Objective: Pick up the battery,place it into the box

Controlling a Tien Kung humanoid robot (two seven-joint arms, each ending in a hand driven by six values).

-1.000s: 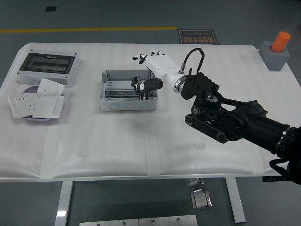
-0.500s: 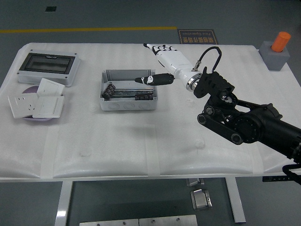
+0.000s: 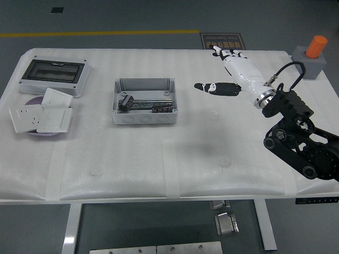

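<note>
An open grey box [image 3: 144, 100] stands left of the table's middle. Inside it lie two dark cylinders: one battery [image 3: 126, 102] at the left and another battery [image 3: 161, 107] at the right. My right hand [image 3: 225, 71], white with black fingertips, hovers over the table well right of the box, fingers stretched out and thumb pointing left, holding nothing. The black right arm [image 3: 296, 143] runs in from the lower right. The left arm does not show.
A grey enclosure with a dark window [image 3: 54, 75] sits at the far left. In front of it white socket plates [image 3: 42, 114] lie on a purple disc. A grey block with an orange cylinder [image 3: 313, 55] stands at the far right corner.
My right hand has let go over the box, opened, and drawn back to the right, away from it. A battery that was not there before lies in the box's left part.
</note>
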